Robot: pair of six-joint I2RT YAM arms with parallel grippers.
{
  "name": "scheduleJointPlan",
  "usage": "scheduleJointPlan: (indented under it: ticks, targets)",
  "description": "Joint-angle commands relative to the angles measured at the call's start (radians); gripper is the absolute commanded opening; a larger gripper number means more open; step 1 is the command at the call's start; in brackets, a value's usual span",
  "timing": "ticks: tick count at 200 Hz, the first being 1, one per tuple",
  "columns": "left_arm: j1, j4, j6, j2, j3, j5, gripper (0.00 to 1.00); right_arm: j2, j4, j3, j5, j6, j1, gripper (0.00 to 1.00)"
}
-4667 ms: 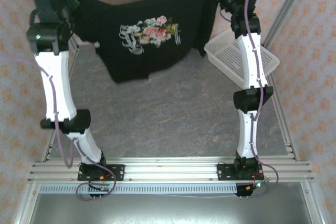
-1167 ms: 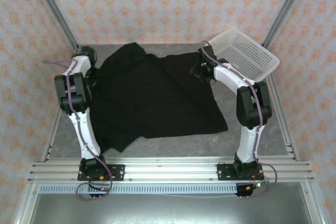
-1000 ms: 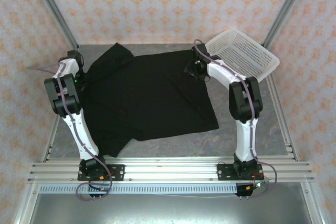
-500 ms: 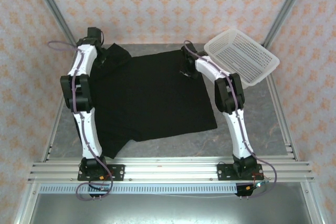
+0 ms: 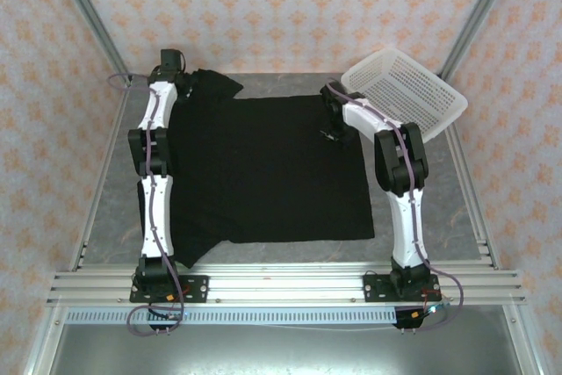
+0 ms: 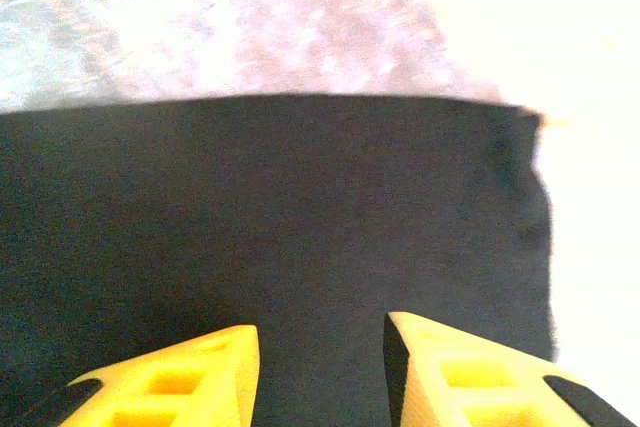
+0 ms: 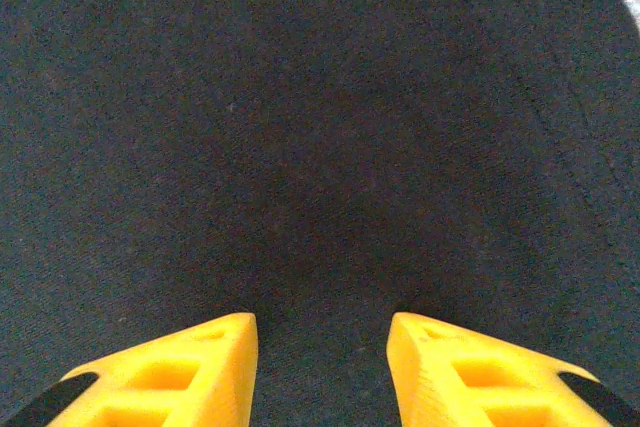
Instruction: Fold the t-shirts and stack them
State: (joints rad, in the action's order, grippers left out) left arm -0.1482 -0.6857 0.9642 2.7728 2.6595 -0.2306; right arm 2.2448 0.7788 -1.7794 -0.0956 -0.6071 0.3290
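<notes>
Fingertips of the left gripper (image 6: 318, 335) stand spread apart with nothing between them; from its wrist camera I see only black cloth under the gap. I cannot tell whether the tips touch the fabric or hang just above it. Past them the cloth ends in a straight edge, with mottled grey table surface beyond and a washed-out bright patch to the right, all of it blurred.

On the right gripper (image 7: 321, 319) the jaws are likewise parted and hold nothing. Plain black fabric lies below and ahead of them, apart from a sliver of pale surface at the top right corner.

From the overhead camera, the t-shirt (image 5: 263, 173) lies spread flat across the middle of the table (image 5: 299, 255), plain black side up, no print showing. Its body is a fairly clean rectangle. On my left side two flaps that look like sleeves stick out: one bunched at the far left corner, one by the near edge beside the left arm's base. The left arm reaches straight along the shirt's left edge to that far corner. The right arm bends in over the shirt's far right corner.

Just beyond that corner sits a white mesh basket (image 5: 406, 87), tilted, at the far right of the table, apart from the shirt.
</notes>
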Motion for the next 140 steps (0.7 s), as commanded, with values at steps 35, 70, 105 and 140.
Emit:
scheduleJointPlan:
  ticks: [35, 70, 105, 140]
  targets:
    - [-0.008, -0.199, 0.145, 0.061, 0.014, 0.152, 0.36, -0.018, 0.104, -0.083, 0.029, 0.037, 0.014, 0.43]
    - [-0.057, -0.037, 0.133, 0.066, 0.022, 0.021, 0.51, -0.110, 0.037, -0.019, 0.010, 0.066, 0.024, 0.51]
    - [-0.050, -0.035, 0.090, 0.010, 0.144, -0.066, 0.74, -0.246, -0.024, 0.140, -0.039, 0.051, 0.031, 0.56]
    - [-0.007, -0.366, 0.007, -0.334, -0.167, 0.063, 0.64, -0.392, -0.051, 0.351, -0.093, 0.017, 0.050, 0.55]
